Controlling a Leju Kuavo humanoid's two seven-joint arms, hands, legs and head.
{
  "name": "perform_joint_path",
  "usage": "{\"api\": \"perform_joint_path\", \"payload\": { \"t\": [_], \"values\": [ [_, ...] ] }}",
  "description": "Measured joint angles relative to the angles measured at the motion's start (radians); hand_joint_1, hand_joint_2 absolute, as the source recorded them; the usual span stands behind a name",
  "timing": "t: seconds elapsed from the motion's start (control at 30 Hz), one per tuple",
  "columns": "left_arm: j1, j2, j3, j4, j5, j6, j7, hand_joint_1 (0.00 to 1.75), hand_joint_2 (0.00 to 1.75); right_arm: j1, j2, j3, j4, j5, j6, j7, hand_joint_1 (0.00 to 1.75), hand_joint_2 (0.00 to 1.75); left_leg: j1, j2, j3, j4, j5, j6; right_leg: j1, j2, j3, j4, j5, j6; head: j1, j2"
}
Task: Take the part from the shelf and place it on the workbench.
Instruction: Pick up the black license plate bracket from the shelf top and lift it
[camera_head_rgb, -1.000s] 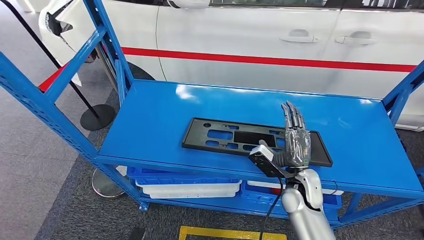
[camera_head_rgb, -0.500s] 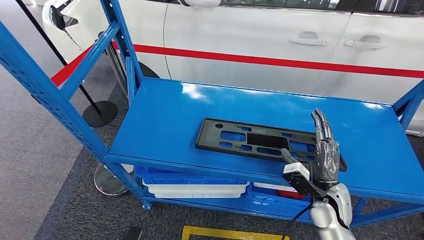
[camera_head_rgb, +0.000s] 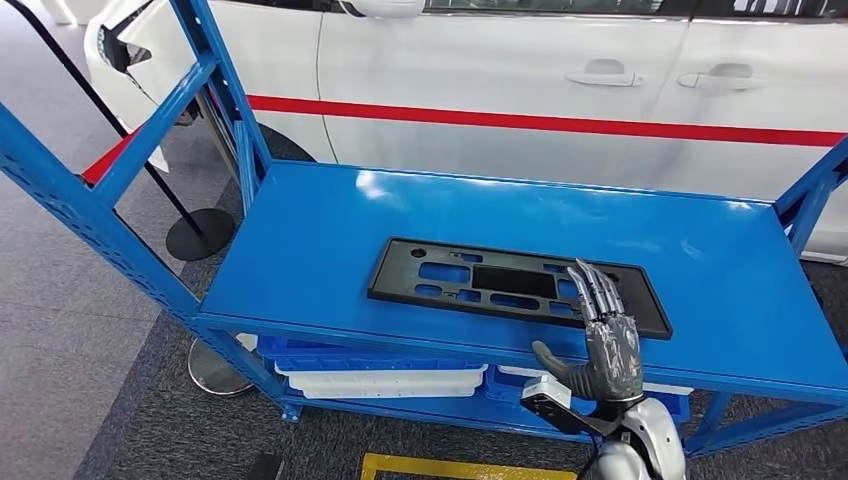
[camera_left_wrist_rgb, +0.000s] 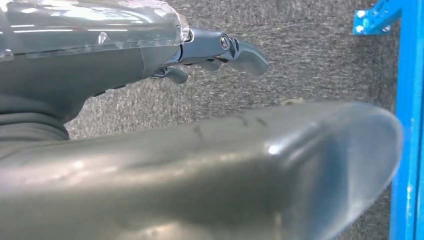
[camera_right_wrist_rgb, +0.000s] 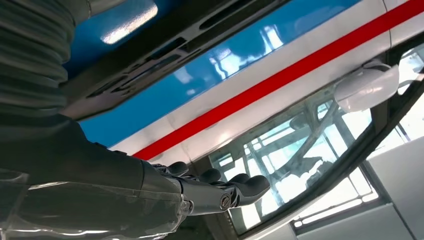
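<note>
Hovering upright at the shelf (camera_head_rgb: 330, 230) edge, right hand (camera_head_rgb: 606, 340) spread, empty, fingertips over the part (camera_head_rgb: 470, 280).

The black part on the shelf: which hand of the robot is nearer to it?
Right. The right hand reaches over the black part's near right end; the left hand hangs over the floor.

A white car body with two door handles stands behind a red barrier belt along the far edge of the blue metal shelving unit (camera_head_rgb: 300, 230). Grey carpeted floor (camera_head_rgb: 70, 330) lies beneath. A black round-based stanchion (camera_head_rgb: 198, 232) stands at the left. A yellow floor marking (camera_head_rgb: 450, 466) lies near the front edge.
</note>
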Motion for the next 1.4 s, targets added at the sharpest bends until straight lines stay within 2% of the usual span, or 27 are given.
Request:
{"api": "perform_joint_path", "payload": {
  "t": [0.03,0.07,0.17,0.2,0.27,0.33,0.37,0.4,0.43,0.5,0.53,0.57,0.67,0.73,0.77,0.83,0.87,0.9,0.93,1.0,1.07,1.1,1.17,1.23,1.27,1.37,1.4],
  "values": [
    [-0.001,0.000,0.000,0.000,0.000,0.000,0.000,0.00,0.00,0.002,0.000,0.003,0.001,0.011,0.000,0.006,0.00,1.75,-0.002,0.000,0.026,-0.052,0.017,0.005,0.002,0.000,0.000,0.003,-0.002,0.004,0.000,0.000],
    [-0.002,0.000,0.000,0.000,0.000,0.000,0.001,0.00,0.00,0.005,0.001,0.005,0.003,0.021,-0.001,0.011,0.00,1.75,-0.004,0.000,0.038,-0.079,0.022,0.010,0.003,0.001,-0.001,0.005,-0.003,0.008,0.000,0.000],
    [-0.001,0.000,0.000,0.000,-0.001,-0.001,0.002,0.00,0.00,0.013,0.003,0.012,0.006,0.038,-0.002,0.019,0.00,1.75,-0.005,0.000,0.041,-0.089,0.026,0.025,0.001,0.001,-0.002,0.007,-0.003,0.024,0.000,0.000],
    [-0.001,0.000,0.000,0.000,-0.003,-0.003,0.002,0.00,0.00,0.016,0.003,0.013,0.006,0.046,-0.002,0.023,0.00,1.75,-0.003,0.000,0.043,-0.094,0.030,0.031,-0.001,0.002,-0.007,0.019,-0.014,0.029,0.000,0.000],
    [-0.003,-0.001,0.001,0.000,-0.010,-0.006,0.003,0.00,0.00,0.026,0.005,0.015,0.006,0.066,-0.003,0.032,0.00,1.75,0.000,0.001,0.045,-0.101,0.035,0.040,-0.005,0.003,-0.041,0.097,-0.064,0.039,0.000,0.000],
    [-0.003,-0.001,0.000,0.000,-0.018,-0.010,0.004,0.00,0.00,0.044,0.006,0.019,0.007,0.091,-0.004,0.042,0.00,1.75,0.000,0.000,0.043,-0.101,0.036,0.043,-0.009,0.004,-0.104,0.228,-0.125,0.047,0.000,0.000],
    [-0.002,-0.001,0.000,0.000,-0.021,-0.012,0.005,0.00,0.00,0.054,0.008,0.021,0.009,0.103,-0.005,0.047,0.00,1.75,0.000,0.000,0.042,-0.100,0.036,0.043,-0.011,0.004,-0.126,0.273,-0.137,0.050,0.000,0.000],
    [-0.002,-0.001,-0.001,0.000,-0.022,-0.014,0.007,0.00,0.00,0.062,0.009,0.023,0.010,0.115,-0.006,0.054,0.00,1.75,0.000,-0.001,0.042,-0.100,0.035,0.042,-0.014,0.003,-0.133,0.287,-0.132,0.051,0.000,0.000],
    [-0.001,-0.002,-0.001,0.000,-0.026,-0.015,0.008,0.00,0.00,0.067,0.011,0.025,0.012,0.127,-0.009,0.060,0.00,1.75,0.000,-0.001,0.043,-0.100,0.034,0.041,-0.015,0.003,-0.118,0.254,-0.106,0.051,0.000,0.000],
    [-0.003,-0.003,-0.003,0.000,-0.033,-0.019,0.009,0.00,0.00,0.068,0.016,0.027,0.016,0.145,-0.015,0.068,0.00,1.75,-0.001,-0.001,0.046,-0.098,0.031,0.035,-0.017,0.004,-0.047,0.113,-0.039,0.047,0.000,0.000],
    [-0.004,-0.003,-0.003,0.000,-0.037,-0.020,0.009,0.00,0.00,0.067,0.018,0.028,0.017,0.150,-0.017,0.071,0.00,1.75,-0.003,-0.001,0.047,-0.097,0.030,0.031,-0.015,0.004,-0.016,0.051,-0.017,0.042,0.000,0.000],
    [-0.005,-0.004,-0.004,0.000,-0.038,-0.021,0.009,0.00,0.00,0.067,0.021,0.029,0.019,0.156,-0.019,0.074,0.00,1.75,-0.004,-0.002,0.047,-0.097,0.029,0.025,-0.013,0.005,0.002,0.016,-0.009,0.038,0.000,0.000],
    [-0.006,-0.004,-0.006,0.000,-0.043,-0.026,0.009,0.00,0.00,0.064,0.031,0.032,0.025,0.188,-0.025,0.096,0.00,1.75,-0.003,-0.002,0.047,-0.098,0.027,0.007,-0.008,0.005,0.005,0.002,-0.008,0.022,0.000,0.000],
    [-0.007,-0.005,-0.009,0.000,-0.053,-0.031,0.009,0.00,0.00,0.053,0.039,0.036,0.031,0.229,-0.026,0.124,0.00,1.75,-0.001,-0.001,0.034,-0.066,0.004,-0.002,-0.011,0.004,0.008,-0.005,-0.004,0.007,0.000,0.000],
    [-0.007,-0.005,-0.010,0.000,-0.058,-0.033,0.010,0.00,0.00,0.043,0.044,0.039,0.036,0.254,-0.026,0.141,0.00,1.75,0.000,-0.001,0.014,-0.019,-0.025,-0.005,-0.012,0.003,0.009,-0.008,-0.003,0.000,0.000,0.000],
    [-0.008,-0.005,-0.012,0.000,-0.066,-0.038,0.013,0.00,0.00,0.023,0.055,0.046,0.053,0.309,-0.024,0.176,0.00,1.75,0.000,0.000,-0.048,0.119,-0.092,-0.009,-0.008,0.002,0.009,-0.008,-0.004,-0.007,0.000,0.000],
    [-0.007,-0.006,-0.014,0.000,-0.070,-0.041,0.015,0.00,0.00,0.014,0.060,0.050,0.065,0.334,-0.023,0.192,0.00,1.75,0.000,0.000,-0.076,0.176,-0.111,-0.010,-0.006,0.002,0.009,-0.007,-0.004,-0.007,0.000,0.000],
    [-0.007,-0.006,-0.017,0.000,-0.073,-0.043,0.016,0.00,0.00,0.005,0.065,0.052,0.077,0.356,-0.021,0.206,0.00,1.75,0.000,0.000,-0.088,0.201,-0.111,-0.010,-0.004,0.002,0.009,-0.006,-0.004,-0.008,0.000,0.000],
    [-0.007,-0.006,-0.020,0.000,-0.073,-0.045,0.017,0.00,0.00,-0.004,0.071,0.055,0.089,0.372,-0.019,0.217,0.00,1.75,0.000,0.000,-0.082,0.185,-0.091,-0.008,-0.003,0.002,0.010,-0.006,-0.005,-0.008,0.000,0.000],
    [-0.008,-0.006,-0.026,0.000,-0.074,-0.046,0.017,0.00,0.00,-0.022,0.082,0.060,0.106,0.391,-0.017,0.229,0.00,1.75,0.000,0.000,-0.022,0.054,-0.018,-0.001,-0.001,0.003,0.012,-0.003,-0.007,-0.006,0.000,0.000],
    [-0.010,-0.006,-0.030,0.000,-0.078,-0.049,0.017,0.00,0.00,-0.038,0.091,0.064,0.118,0.401,-0.014,0.238,0.00,1.75,-0.004,0.001,0.031,-0.063,0.023,0.009,0.003,0.004,0.011,0.002,-0.010,0.001,0.000,0.000],
    [-0.011,-0.007,-0.032,0.000,-0.082,-0.050,0.018,0.00,0.00,-0.045,0.095,0.066,0.123,0.407,-0.010,0.243,0.00,1.75,-0.006,0.001,0.040,-0.085,0.026,0.013,0.004,0.004,0.009,0.004,-0.010,0.005,0.000,0.000],
    [-0.010,-0.009,-0.035,0.000,-0.089,-0.051,0.021,0.00,0.00,-0.060,0.105,0.068,0.134,0.427,0.002,0.257,0.00,1.75,-0.007,0.000,0.041,-0.091,0.028,0.021,0.004,0.004,0.007,0.004,-0.009,0.014,0.000,0.000],
    [-0.010,-0.012,-0.036,0.000,-0.091,-0.052,0.025,0.00,0.00,-0.075,0.114,0.070,0.143,0.448,0.013,0.269,0.00,1.75,-0.003,0.001,0.044,-0.099,0.034,0.031,0.002,0.004,0.000,0.022,-0.024,0.024,0.000,0.000],
    [-0.011,-0.014,-0.036,0.000,-0.092,-0.052,0.026,0.00,0.00,-0.082,0.117,0.070,0.147,0.458,0.018,0.274,0.00,1.75,0.000,0.001,0.045,-0.103,0.037,0.036,0.001,0.005,-0.016,0.059,-0.048,0.030,0.000,0.000],
    [-0.013,-0.017,-0.042,0.000,-0.096,-0.056,0.031,0.00,0.00,-0.099,0.125,0.072,0.170,0.497,0.042,0.289,0.00,1.75,0.000,0.001,0.044,-0.104,0.038,0.040,-0.007,0.005,-0.108,0.250,-0.136,0.041,0.000,0.000],
    [-0.013,-0.017,-0.045,0.000,-0.100,-0.058,0.032,0.00,0.00,-0.105,0.129,0.074,0.182,0.513,0.052,0.295,0.00,1.75,0.000,0.001,0.044,-0.104,0.038,0.040,-0.010,0.005,-0.127,0.285,-0.140,0.043,0.000,0.000]
  ]
}}
